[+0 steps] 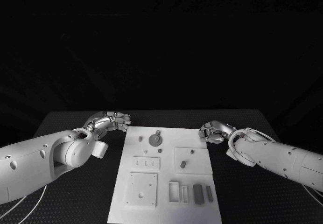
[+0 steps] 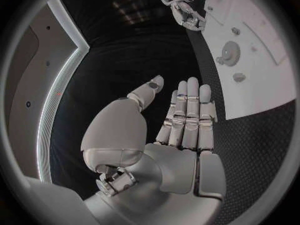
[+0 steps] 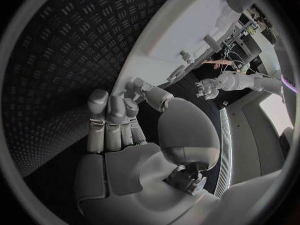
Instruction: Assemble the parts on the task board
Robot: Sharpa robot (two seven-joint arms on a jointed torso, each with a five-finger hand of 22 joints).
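Our left hand (image 1: 111,121) and right hand (image 1: 214,132) hold nothing, fingers partly curled and together, flanking the far corners of the board (image 1: 202,205) in mid-table. We should pick one part first, then lower slowly. We count two dark bars (image 1: 199,193) near-right and one round part (image 1: 155,140) far.

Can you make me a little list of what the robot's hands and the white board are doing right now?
left hand: by the board's far left corner, fingers partly curled, holding nothing
right hand: at the board's right edge, fingers partly curled, holding nothing
task board: flat in the middle of the black table
parts: small dark pieces on the board, such as a round one and a bar
held things: none
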